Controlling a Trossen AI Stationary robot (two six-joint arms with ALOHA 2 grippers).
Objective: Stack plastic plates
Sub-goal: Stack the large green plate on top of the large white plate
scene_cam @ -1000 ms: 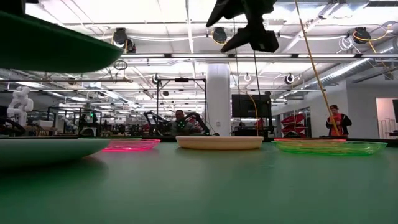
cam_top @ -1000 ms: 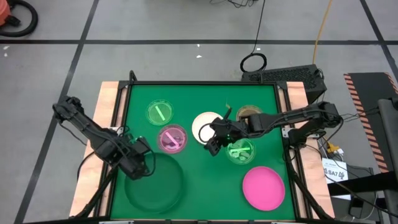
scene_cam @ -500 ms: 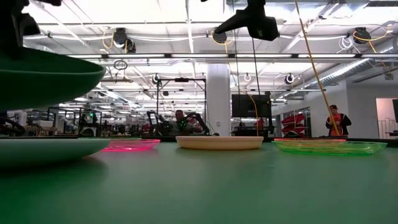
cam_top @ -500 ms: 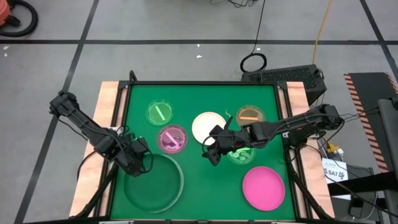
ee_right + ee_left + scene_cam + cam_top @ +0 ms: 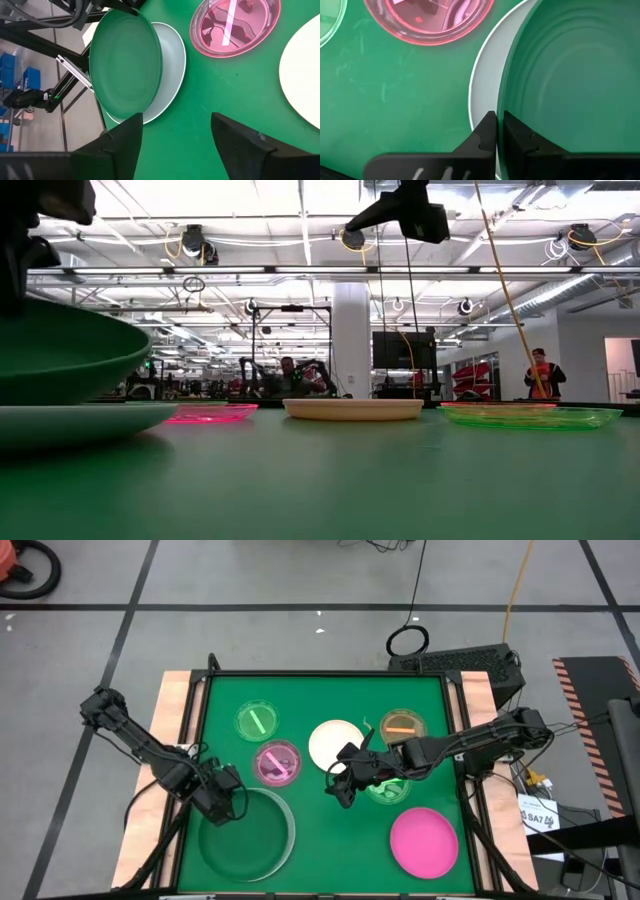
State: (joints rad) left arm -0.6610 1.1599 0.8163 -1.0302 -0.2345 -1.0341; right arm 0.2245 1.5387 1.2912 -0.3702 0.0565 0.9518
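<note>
My left gripper (image 5: 222,802) is shut on the large dark green plate (image 5: 125,60), which hangs tilted over the pale mint plate (image 5: 285,830) at the table's near left. In the low view the dark green plate (image 5: 60,360) sits just above the mint plate (image 5: 80,418); I cannot tell whether they touch. My right gripper (image 5: 340,790) is open and holds nothing. It hovers above the cloth (image 5: 330,830) near the cream-white plate (image 5: 335,743). My left gripper pinches the dark green plate's rim (image 5: 506,100) on its left side. One finger (image 5: 485,132) lies outside the rim and the other inside the dish. It comes slanting down from the table's left. The plate is tilted, with its held side high.
A purple small dish (image 5: 277,763) lies just beyond the mint plate, and a green small dish (image 5: 257,721) farther back. An orange dish (image 5: 402,726) and a second green dish (image 5: 388,785) sit by my right arm. The hot pink plate (image 5: 424,840) is near right. People stand in the room behind.
My left gripper has come down and carried the dark green plate from high above the table to just over the mint plate, still tilted. My right gripper moved a little toward the near edge and rose, then stayed still.
</note>
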